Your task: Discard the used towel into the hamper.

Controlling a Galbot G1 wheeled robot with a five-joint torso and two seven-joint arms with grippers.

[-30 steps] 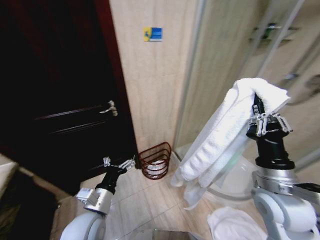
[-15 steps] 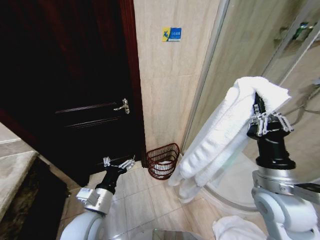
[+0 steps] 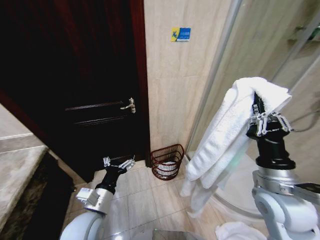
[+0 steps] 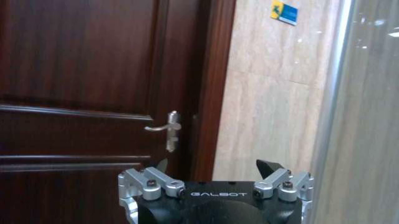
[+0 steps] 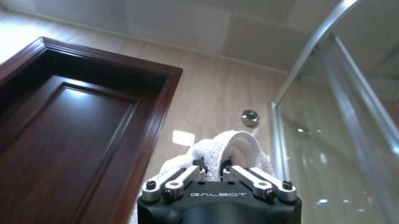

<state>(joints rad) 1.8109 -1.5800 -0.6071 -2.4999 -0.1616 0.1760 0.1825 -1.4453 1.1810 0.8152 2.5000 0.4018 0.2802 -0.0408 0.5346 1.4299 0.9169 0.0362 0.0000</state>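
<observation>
We've got the towel up high in our right gripper, jaws clamped on its top fold, and that height is the point: the long white drape hangs free and its tail stays off the tiled floor. From the right wrist we see the fingers pinched tight on the bunched cloth, so the hold looks secure. Our left gripper sits low on the left, jaws spread and holding nothing, tucked out of the way. The hamper stands on the floor ahead, against the far wall just right of the dark door, beside the shower glass. It is well apart from the towel, so by our reckoning the drop isn't on yet.
</observation>
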